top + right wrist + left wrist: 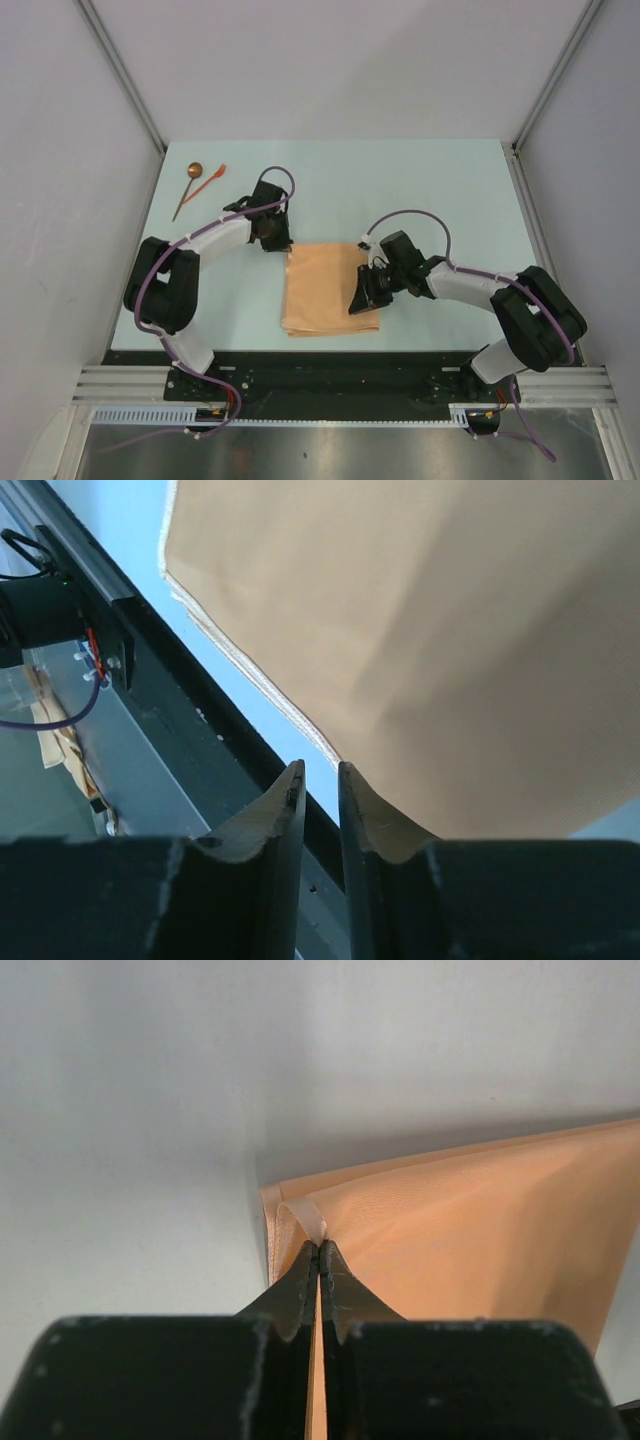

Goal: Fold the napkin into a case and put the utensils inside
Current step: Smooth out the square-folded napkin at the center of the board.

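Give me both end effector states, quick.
Left end effector: closed, pinching a corner of the napkin.
Right end effector: narrowly open at the napkin's edge, nothing visibly held.

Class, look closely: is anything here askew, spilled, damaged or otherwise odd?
Nothing spilled or damaged. Only the napkin looks uneven: its far-left corner puckers into a small loop where the shut left gripper pinches it.

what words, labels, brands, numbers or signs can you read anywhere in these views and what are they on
None can be read in any view.
The napkin is plain; the spoon and the orange-red fork piece show no marks; the table carries no print.
The small fittings by the dark rail in the right wrist view are too blurred to tell whether they bear text.
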